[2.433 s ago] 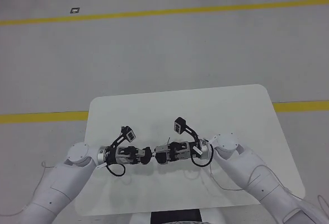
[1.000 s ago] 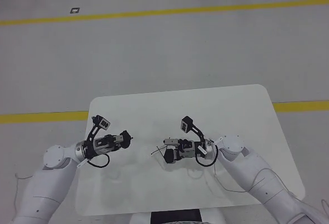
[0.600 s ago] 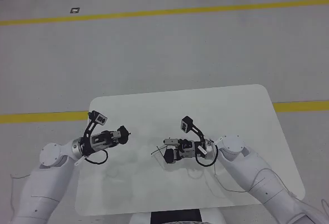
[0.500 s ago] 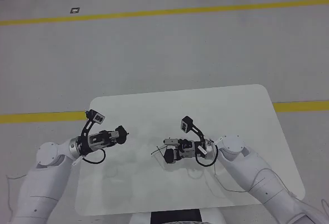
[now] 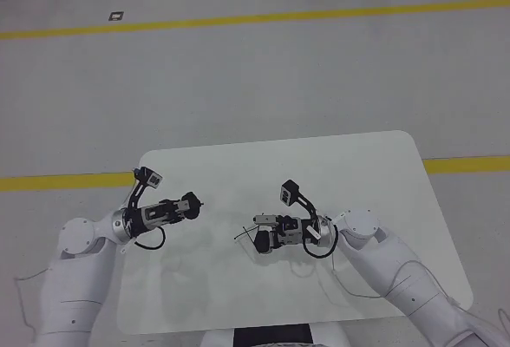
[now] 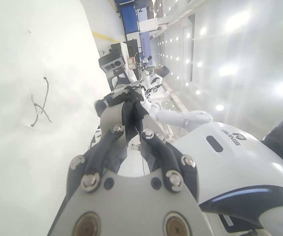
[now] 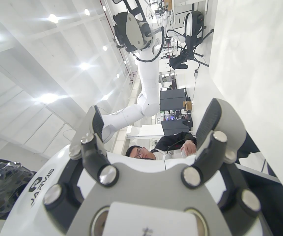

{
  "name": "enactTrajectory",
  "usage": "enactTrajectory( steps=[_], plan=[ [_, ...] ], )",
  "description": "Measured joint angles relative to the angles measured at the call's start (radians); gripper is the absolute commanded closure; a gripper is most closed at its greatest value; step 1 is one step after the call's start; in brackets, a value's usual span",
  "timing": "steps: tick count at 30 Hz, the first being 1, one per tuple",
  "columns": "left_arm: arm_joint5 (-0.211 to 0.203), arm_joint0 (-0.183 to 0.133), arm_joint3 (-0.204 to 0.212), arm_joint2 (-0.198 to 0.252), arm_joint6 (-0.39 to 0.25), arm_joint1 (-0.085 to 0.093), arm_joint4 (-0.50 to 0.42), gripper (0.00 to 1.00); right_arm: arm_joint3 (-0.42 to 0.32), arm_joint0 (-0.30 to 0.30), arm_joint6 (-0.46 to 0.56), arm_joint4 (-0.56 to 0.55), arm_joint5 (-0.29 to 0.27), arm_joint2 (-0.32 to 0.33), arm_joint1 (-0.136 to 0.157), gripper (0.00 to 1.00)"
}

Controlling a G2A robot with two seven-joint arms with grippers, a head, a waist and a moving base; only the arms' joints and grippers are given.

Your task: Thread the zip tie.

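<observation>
Lying on the white surface [image 5: 368, 165] a little left of centre in the lower half of the top view, the zip tie [image 5: 241, 232] reads as a thin dark strand just beside the tip of the right gripper [image 5: 258, 241]. The left wrist view gives its form [image 6: 35, 105]: slim grey curves that cross one another, though strand and shadow are hard to separate. The right wrist view adds that the right gripper [image 7: 155, 110] is spread wide with nothing between its fingers. The left gripper [image 5: 194, 206] sits further left, well apart from the tie. In its own view [image 6: 132, 106] the pads are pressed together, and the tips merge with the other arm behind.
</observation>
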Motion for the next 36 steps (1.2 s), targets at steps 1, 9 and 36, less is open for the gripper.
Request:
enactTrajectory(
  steps=[1,9,36],
  plan=[
    [0.0,0.001,0.0,-0.01,0.003,-0.008,0.014,1.0,0.0,0.0,0.0,0.0,0.0,0.0,0.0,0.0],
    [0.0,0.003,0.0,-0.03,0.034,-0.028,0.057,1.0,0.0,0.0,0.0,0.0,0.0,0.0,0.0,0.0],
    [0.0,0.003,0.0,-0.03,0.034,-0.028,0.057,1.0,-0.249,0.04,-0.158,-0.616,0.323,-0.105,0.026,0.0]
  ],
)
